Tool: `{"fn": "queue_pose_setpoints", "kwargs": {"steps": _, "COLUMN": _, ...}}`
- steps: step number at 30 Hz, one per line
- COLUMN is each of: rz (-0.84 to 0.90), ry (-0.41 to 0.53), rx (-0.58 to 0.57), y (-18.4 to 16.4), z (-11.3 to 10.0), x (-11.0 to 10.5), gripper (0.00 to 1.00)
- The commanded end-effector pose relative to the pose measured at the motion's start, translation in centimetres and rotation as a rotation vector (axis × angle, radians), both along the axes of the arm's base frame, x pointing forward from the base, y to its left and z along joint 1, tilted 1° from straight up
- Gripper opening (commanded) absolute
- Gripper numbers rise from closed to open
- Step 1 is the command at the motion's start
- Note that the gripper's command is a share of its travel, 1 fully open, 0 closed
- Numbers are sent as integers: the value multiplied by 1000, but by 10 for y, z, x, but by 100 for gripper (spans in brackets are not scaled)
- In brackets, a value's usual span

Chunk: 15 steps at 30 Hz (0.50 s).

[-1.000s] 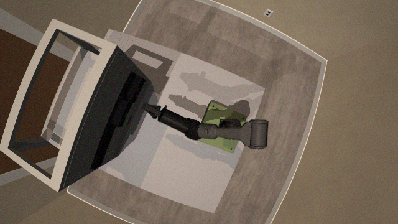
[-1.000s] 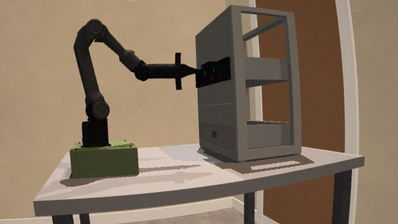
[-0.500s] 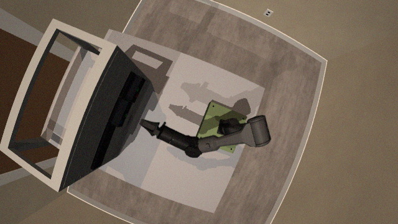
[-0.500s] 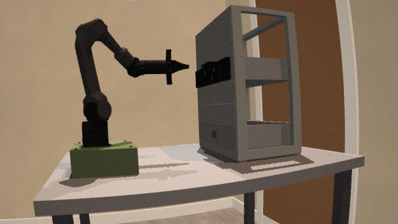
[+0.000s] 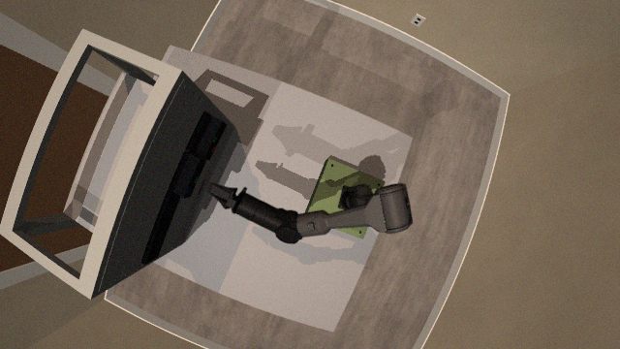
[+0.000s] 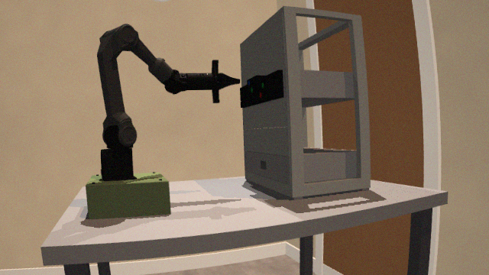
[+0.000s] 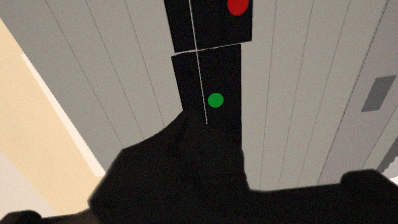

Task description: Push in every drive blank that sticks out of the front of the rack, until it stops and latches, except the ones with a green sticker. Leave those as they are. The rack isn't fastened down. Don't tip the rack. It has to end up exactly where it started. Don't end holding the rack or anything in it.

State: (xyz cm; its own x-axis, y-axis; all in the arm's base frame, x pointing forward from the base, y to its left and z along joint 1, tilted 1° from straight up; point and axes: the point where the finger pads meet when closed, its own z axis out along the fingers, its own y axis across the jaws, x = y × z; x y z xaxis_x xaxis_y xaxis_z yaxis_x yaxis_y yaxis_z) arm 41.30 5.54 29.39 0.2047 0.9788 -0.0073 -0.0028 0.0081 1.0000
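Exterior: closed gripper [image 6: 236,80] just before green-stickered blank [image 6: 250,91].

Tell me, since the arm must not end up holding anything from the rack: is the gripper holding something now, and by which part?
Nothing is held. The gripper is shut on itself, its tip just short of the black drive blanks on the rack front.
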Motion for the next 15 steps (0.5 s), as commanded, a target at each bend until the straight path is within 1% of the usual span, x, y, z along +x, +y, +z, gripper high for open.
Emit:
{"fn": "queue_pose_setpoints", "kwargs": {"steps": 1, "rz": 1, "ry": -2, "rx": -1, "y": -3, "z": 1, "x": 19, "gripper": 0}}
{"fn": "queue_pose_setpoints", "kwargs": {"steps": 3, "rz": 1, "ry": -2, "rx": -1, "y": -5, "z": 1, "x": 31, "gripper": 0}}
{"fn": "queue_pose_setpoints", "kwargs": {"steps": 5, "rz": 1, "ry": -2, "rx": -1, "y": -6, "z": 1, "x": 35, "gripper": 0}}
{"fn": "queue_pose_setpoints", "kwargs": {"steps": 15, "rz": 1, "ry": -2, "rx": -1, "y": -6, "z": 1, "x": 35, "gripper": 0}}
